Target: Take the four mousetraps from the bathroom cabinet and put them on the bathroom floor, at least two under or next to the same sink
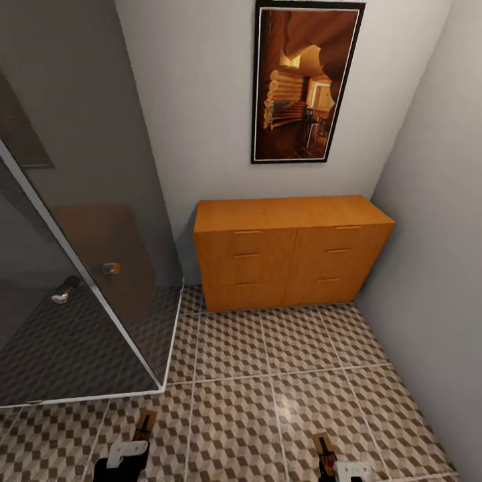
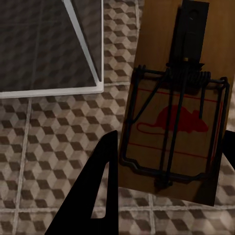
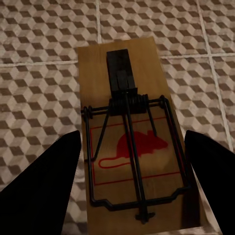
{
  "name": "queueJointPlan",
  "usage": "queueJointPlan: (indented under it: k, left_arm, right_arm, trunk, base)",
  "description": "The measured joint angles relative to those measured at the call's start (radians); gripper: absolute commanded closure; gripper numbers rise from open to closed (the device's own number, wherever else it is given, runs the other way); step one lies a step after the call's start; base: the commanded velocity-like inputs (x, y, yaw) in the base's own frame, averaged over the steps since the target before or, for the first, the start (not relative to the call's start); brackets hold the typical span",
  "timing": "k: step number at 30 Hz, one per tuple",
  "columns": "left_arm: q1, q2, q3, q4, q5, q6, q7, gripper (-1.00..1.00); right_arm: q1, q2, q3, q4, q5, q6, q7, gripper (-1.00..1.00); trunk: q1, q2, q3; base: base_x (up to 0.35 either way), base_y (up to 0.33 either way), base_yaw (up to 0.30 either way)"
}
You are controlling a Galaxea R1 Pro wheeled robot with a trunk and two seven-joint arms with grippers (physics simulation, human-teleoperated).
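A wide, low orange-tan wooden cabinet [image 1: 289, 251] with a flat top and slab handles stands against the pale back wall, its drawers all shut, under a black-framed picture [image 1: 306, 80] in warm browns. To its left a smoky glass shower screen [image 1: 87, 221] in a thin white frame cuts across the corner; a grey wall closes in the right side. Between them lies an open stretch of floor tiled in a brown, beige and white cube pattern [image 1: 268, 375] with pale grout lines.

Low at the near edge, each arm carries 1 flat tan wooden mousetrap with dark wire and a red mouse print. The left gripper [image 2: 161, 161] has its dark fingers on either side of its mousetrap [image 2: 178, 105], above tiles just beside the screen's white base. The right gripper [image 3: 132, 191] likewise straddles its mousetrap [image 3: 132, 132], the board lying between 2 spread fingers over bare tiles.
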State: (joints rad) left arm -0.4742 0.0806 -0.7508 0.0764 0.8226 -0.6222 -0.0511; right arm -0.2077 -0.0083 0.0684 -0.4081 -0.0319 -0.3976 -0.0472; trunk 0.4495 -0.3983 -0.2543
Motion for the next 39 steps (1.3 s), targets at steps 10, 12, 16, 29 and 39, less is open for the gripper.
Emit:
queueJointPlan:
  k: [10, 12, 16, 29, 39]
  left_arm:
    - [0.000, 0.000, 0.000, 0.000, 0.000, 0.000, 0.000, 1.00]
    - [0.000, 0.000, 0.000, 0.000, 0.000, 0.000, 0.000, 1.00]
    - [0.000, 0.000, 0.000, 0.000, 0.000, 0.000, 0.000, 1.00]
    - [0.000, 0.000, 0.000, 0.000, 0.000, 0.000, 0.000, 1.00]
    - [0.000, 0.000, 0.000, 0.000, 0.000, 0.000, 0.000, 1.00]
  right_arm:
    - [0.000, 0.000, 0.000, 0.000, 0.000, 0.000, 0.000, 1.00]
    - [0.000, 0.000, 0.000, 0.000, 0.000, 0.000, 0.000, 1.00]
    - [0.001, 0.000, 0.000, 0.000, 0.000, 0.000, 0.000, 1.00]
    - [0.000, 0.000, 0.000, 0.001, 0.000, 0.000, 0.000, 1.00]
    - [0.000, 0.001, 0.000, 0.001, 0.000, 0.000, 0.000, 1.00]
  trunk:
    - [0.000, 0.000, 0.010]
    - [0.000, 0.000, 0.012]
    - [0.000, 0.000, 0.016]
    - [0.000, 0.000, 0.029]
    - [0.000, 0.000, 0.040]
  base:
    - [0.000, 0.000, 0.244]
    - [0.000, 0.000, 0.244]
    - [0.000, 0.000, 0.244]
    - [0.000, 0.000, 0.244]
    - [0.000, 0.000, 0.244]
